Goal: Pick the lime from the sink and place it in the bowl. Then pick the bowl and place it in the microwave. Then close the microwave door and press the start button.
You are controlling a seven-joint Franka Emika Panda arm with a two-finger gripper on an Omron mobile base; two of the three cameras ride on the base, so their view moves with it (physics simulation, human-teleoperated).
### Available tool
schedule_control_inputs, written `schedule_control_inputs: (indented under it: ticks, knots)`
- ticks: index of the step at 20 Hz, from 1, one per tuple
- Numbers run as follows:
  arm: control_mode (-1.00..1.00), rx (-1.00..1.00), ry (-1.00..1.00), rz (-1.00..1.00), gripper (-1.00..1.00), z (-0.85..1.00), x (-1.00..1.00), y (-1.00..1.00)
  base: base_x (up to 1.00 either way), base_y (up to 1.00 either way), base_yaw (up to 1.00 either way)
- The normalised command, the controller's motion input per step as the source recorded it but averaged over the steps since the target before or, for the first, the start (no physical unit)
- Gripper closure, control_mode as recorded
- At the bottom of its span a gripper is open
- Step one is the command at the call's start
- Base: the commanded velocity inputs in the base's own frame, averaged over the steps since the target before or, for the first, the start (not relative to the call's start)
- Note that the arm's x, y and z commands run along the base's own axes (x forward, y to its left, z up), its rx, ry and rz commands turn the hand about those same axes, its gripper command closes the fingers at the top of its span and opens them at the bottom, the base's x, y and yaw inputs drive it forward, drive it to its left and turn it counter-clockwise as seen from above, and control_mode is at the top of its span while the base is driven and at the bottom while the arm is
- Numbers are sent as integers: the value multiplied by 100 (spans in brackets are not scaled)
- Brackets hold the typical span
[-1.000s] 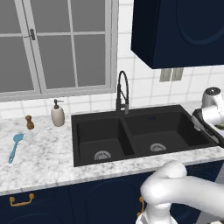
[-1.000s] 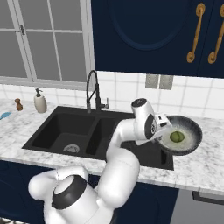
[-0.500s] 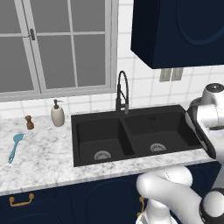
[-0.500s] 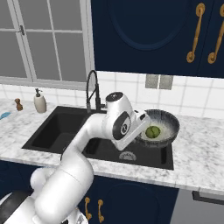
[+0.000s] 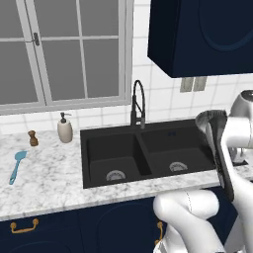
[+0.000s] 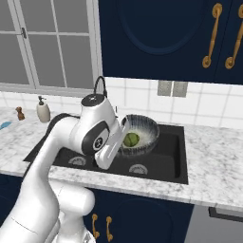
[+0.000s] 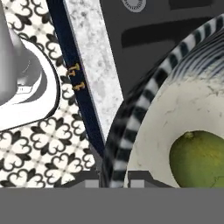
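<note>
Fingers (image 7: 114,183) pinch bowl (image 6: 141,135) rim, lime (image 6: 131,139) inside, above sink (image 6: 167,159).

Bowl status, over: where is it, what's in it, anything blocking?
Hand clamped on bowl rim, bowl lifted over the sink. Lime inside. Faucet stands behind; microwave unseen.

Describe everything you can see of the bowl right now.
The bowl is round, with a gray-blue outside finely striped dark and white, and a pale cream inside. It is lifted and tilted over the black sink, its rim pinched by the gripper. The yellow-green lime lies inside it, against the lower wall.
</note>
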Motion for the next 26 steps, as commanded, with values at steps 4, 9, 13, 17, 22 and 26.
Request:
schedule_control_inputs:
  ticks: [4, 9, 13, 17, 22, 26]
  knots:
    - [-100, 0, -10, 18, 100, 53, -51, 88, 0, 0, 0]
    - [-100, 0, -1, 0, 100, 64, -43, 50, 0, 0, 0]
    - [-100, 0, 5, 0, 100, 46, -38, 21, 0, 0, 0]
    - [-100, 2, 8, 0, 100, 19, -48, 39, 0, 0, 0]
    - [100, 0, 0, 0, 100, 0, 0, 0, -11, -6, -7]
    - [100, 0, 0, 0, 100, 0, 0, 0, -29, -59, -45]
